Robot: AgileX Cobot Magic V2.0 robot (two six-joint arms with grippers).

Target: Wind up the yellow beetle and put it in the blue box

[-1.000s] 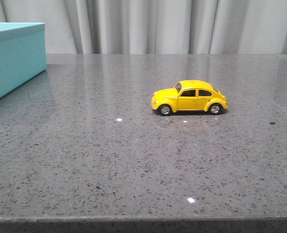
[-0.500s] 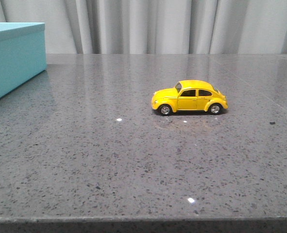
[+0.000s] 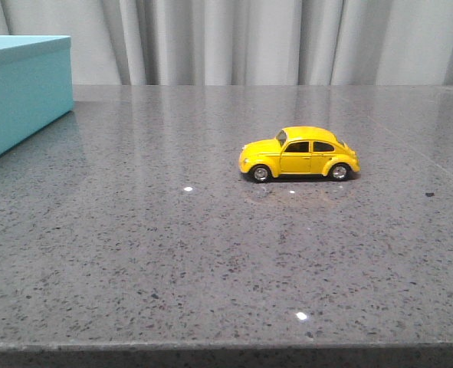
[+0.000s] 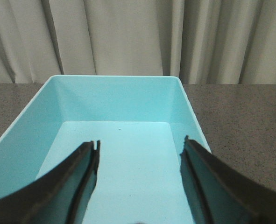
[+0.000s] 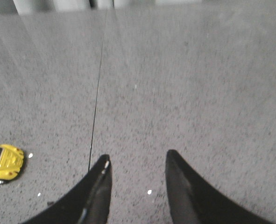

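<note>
The yellow beetle [image 3: 300, 154] stands on its wheels on the grey stone table, right of centre, nose pointing left. Part of it also shows at the edge of the right wrist view [image 5: 3, 163]. The blue box [image 3: 21, 90] sits at the far left; in the left wrist view its inside [image 4: 119, 154] is open and empty. My left gripper [image 4: 140, 144] is open and empty above the box's interior. My right gripper [image 5: 137, 158] is open and empty above bare table, apart from the car. Neither gripper shows in the front view.
The grey speckled table [image 3: 211, 253] has its front edge at the bottom of the front view. A thin seam [image 5: 96, 102] runs across the top near the right gripper. Pale curtains [image 3: 272, 38] hang behind the table.
</note>
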